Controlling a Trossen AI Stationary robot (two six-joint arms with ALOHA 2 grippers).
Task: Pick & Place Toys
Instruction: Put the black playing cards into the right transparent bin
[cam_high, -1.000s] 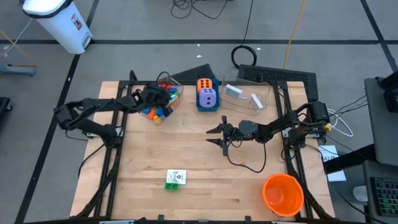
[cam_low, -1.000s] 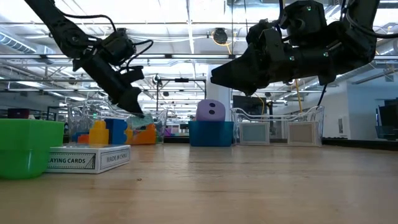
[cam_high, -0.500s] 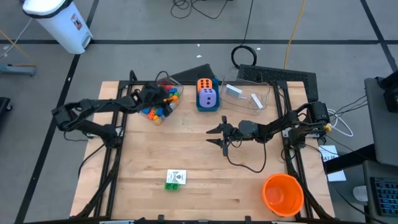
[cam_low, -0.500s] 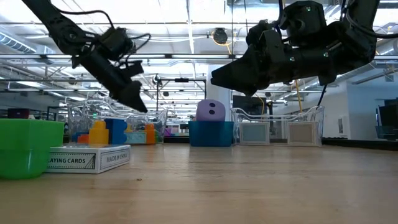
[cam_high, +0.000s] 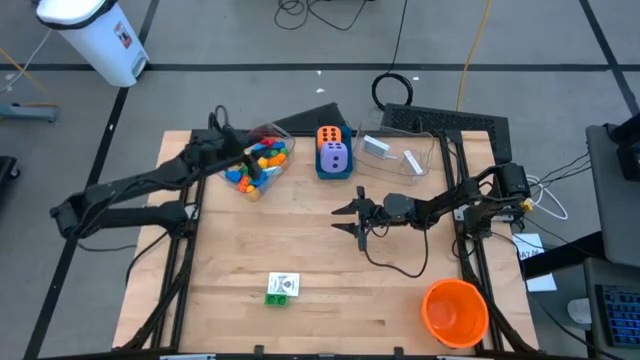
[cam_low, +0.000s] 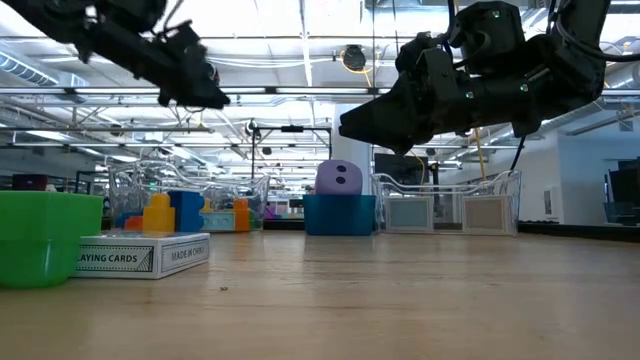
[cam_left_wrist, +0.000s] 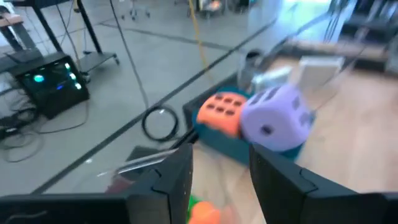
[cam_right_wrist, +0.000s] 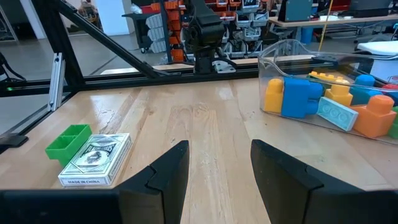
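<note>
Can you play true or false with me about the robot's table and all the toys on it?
1. The purple die sits in a blue box. True.
2. The big orange cup lies tipped over. False: it stands upright, near a table corner.
3. The bricks are in a clear tub. True.
4. The right gripper holds a card. False: it is open and empty, above the table.
5. The left gripper is open. True.

Robotics lab, ceiling trusses (cam_low: 300, 95), floor cables (cam_high: 330, 12), equipment racks (cam_right_wrist: 249, 25)
</note>
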